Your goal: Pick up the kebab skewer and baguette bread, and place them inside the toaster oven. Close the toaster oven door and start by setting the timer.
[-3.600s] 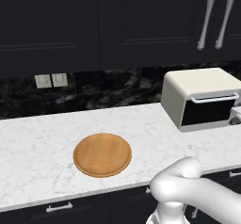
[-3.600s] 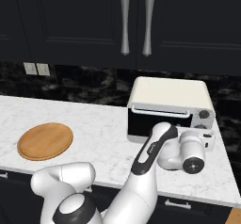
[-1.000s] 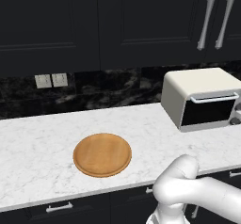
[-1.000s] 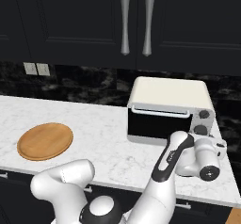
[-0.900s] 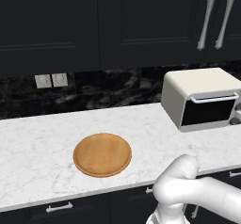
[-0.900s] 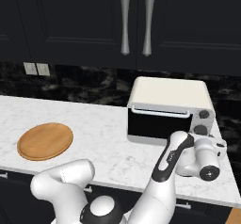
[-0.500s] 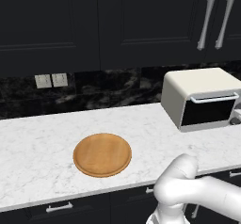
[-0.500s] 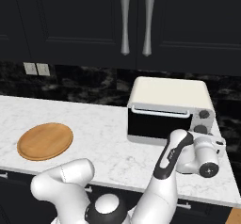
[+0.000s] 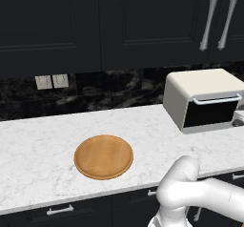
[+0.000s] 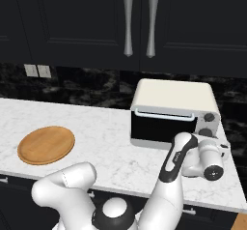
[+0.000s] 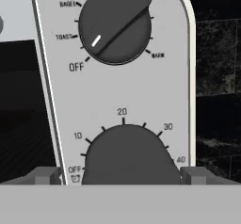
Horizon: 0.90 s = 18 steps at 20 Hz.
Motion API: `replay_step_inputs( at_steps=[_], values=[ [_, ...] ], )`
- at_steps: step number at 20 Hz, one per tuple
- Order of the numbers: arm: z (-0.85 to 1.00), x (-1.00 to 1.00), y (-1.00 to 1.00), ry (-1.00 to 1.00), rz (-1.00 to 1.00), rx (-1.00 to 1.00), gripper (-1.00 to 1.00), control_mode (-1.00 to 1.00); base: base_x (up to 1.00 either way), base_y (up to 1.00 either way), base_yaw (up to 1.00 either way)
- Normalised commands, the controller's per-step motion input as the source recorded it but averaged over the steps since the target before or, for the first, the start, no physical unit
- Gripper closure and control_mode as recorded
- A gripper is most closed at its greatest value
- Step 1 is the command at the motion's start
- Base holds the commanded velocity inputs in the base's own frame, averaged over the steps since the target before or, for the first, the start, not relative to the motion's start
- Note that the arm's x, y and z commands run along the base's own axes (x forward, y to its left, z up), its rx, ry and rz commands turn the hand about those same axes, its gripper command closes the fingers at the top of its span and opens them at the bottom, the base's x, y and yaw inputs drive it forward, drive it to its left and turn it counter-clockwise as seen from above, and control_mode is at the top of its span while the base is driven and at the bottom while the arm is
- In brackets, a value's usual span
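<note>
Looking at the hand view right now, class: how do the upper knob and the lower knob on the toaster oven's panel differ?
The upper knob sits among words: OFF, TOAST, BAGEL, BROIL, WARM. The lower knob sits under numbers: 10, 20, 30, 40. The upper knob shows whole, its white mark between OFF and TOAST; the lower knob is cut off at the bottom, between the gripper fingertips. Both are round, dark dials on the toaster oven.

The arm (image 10: 174,168) rises from the lower left of the right base view and bends toward the right, its hand at the middle right. The gripper (image 11: 123,175) has its jaws wide open, both tips at the bottom edge of the hand view.
</note>
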Motion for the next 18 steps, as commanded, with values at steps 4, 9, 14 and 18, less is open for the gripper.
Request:
replay_step_inputs(
  at_steps=[4,9,14,18],
  values=[
    [-0.03,0.11,0.0,0.0,0.0,0.01,-1.0,-1.0,0.0,0.0,0.0],
    [0.0,0.1,-0.01,0.0,0.0,0.02,-1.0,-1.0,0.0,0.0,0.0],
    [0.0,0.0,-0.01,0.0,0.0,0.01,1.0,-1.0,0.0,0.0,0.0],
    [0.0,0.0,0.0,0.0,0.0,0.0,1.0,-1.0,0.0,0.0,0.0]
  ],
)
